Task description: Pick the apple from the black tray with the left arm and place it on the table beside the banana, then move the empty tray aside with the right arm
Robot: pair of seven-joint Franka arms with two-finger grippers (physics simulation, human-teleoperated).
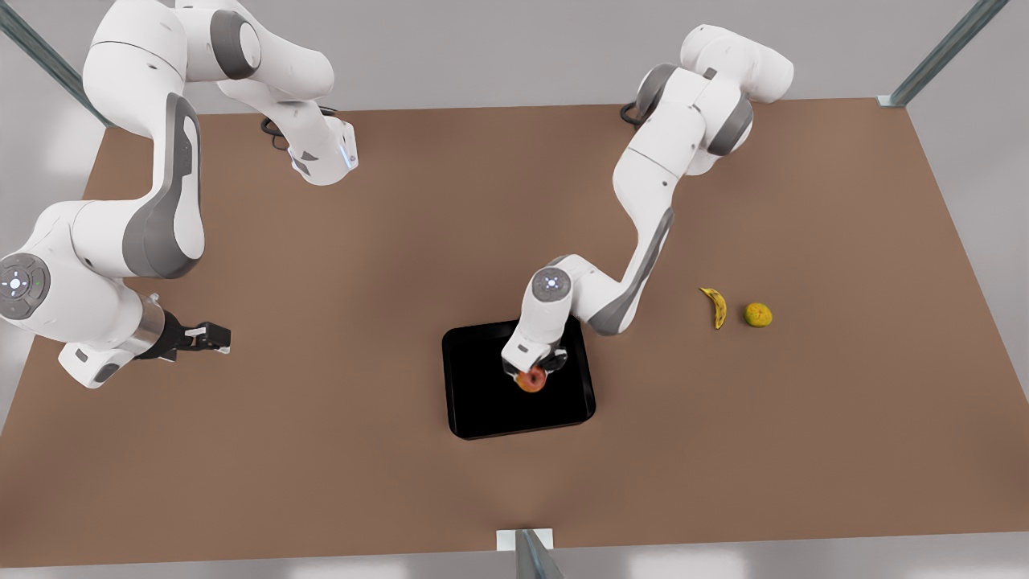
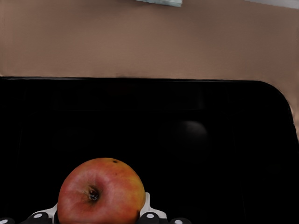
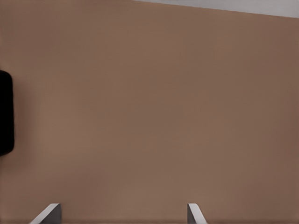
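Observation:
The red-orange apple (image 1: pixel 530 380) lies inside the black tray (image 1: pixel 482 402), toward the tray's side at the front view's right. My left gripper (image 1: pixel 535 368) reaches down over it. In the left wrist view its white fingertips (image 2: pixel 147 207) press against both sides of the apple (image 2: pixel 100 191), so it is shut on the fruit above the tray floor (image 2: pixel 210 121). The banana (image 1: pixel 715 306) rests on the brown table (image 1: pixel 362 241), far to the front view's right of the tray. My right gripper (image 1: pixel 219 338) waits open at the front view's left, its fingertips (image 3: pixel 49 212) spread wide over bare table.
A round yellow-green fruit (image 1: pixel 757 314) sits just beyond the banana at the front view's right. A metal post (image 1: pixel 526 551) stands at the table's near edge. A corner of the tray (image 3: pixel 4 112) shows in the right wrist view.

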